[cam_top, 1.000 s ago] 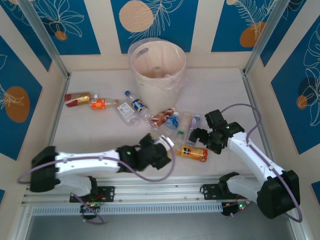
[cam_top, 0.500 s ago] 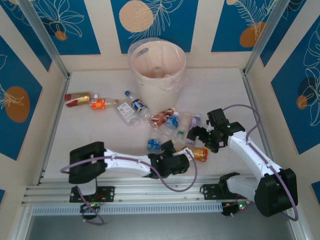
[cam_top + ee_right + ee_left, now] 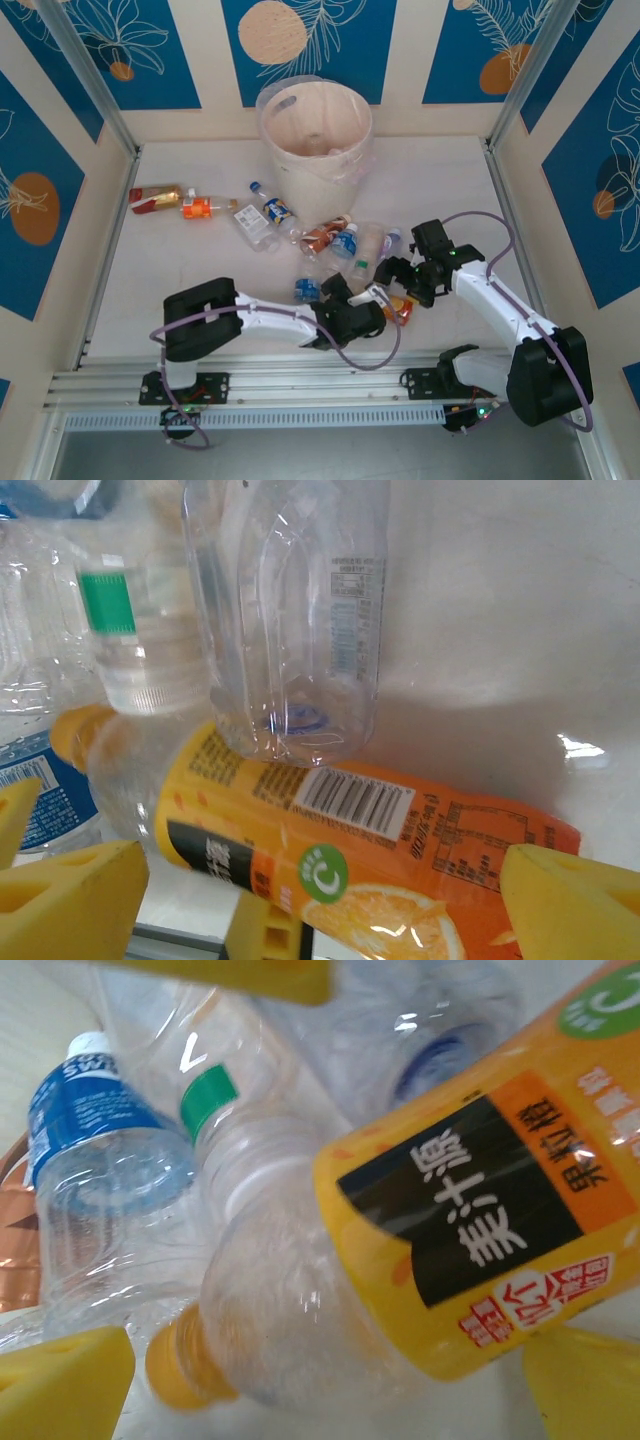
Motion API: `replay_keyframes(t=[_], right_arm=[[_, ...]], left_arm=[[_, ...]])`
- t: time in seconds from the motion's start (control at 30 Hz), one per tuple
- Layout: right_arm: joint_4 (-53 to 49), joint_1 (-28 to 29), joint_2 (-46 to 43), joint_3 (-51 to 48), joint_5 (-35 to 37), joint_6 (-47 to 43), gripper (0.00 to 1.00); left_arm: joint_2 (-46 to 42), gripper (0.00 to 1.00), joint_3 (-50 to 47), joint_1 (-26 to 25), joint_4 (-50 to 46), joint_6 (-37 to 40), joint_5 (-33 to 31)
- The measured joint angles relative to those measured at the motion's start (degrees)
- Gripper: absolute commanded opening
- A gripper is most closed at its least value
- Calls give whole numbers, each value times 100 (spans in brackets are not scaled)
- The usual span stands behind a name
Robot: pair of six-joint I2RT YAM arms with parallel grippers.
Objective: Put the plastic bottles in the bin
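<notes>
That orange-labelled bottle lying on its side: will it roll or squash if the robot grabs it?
It would probably roll easily: the orange-labelled bottle is round and lies on its side on the smooth table. Its see-through neck end looks empty, so it is likely light, and the thin plastic may dent when squeezed. The clear bottle that seems to rest against it may shift too.

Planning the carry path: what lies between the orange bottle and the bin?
In the top view, several other bottles lie between the orange bottle and the bin.

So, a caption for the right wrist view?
Right gripper, fingers apart, over an orange bottle beside a clear bottle.
</notes>
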Motion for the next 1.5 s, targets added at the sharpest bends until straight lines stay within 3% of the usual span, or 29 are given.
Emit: replay_keyframes(t=[0.67, 0.97, 1.5], right_arm=[[269, 533, 461, 11, 413, 79, 85], [221, 907, 575, 160, 848, 186, 92], [48, 1373, 962, 498, 1388, 240, 97]], left_arm=[[-111, 99, -188, 315, -612, -621, -59], [-203, 99, -243, 313, -914, -949, -63], [-420, 99, -444, 310, -1161, -1226, -61]])
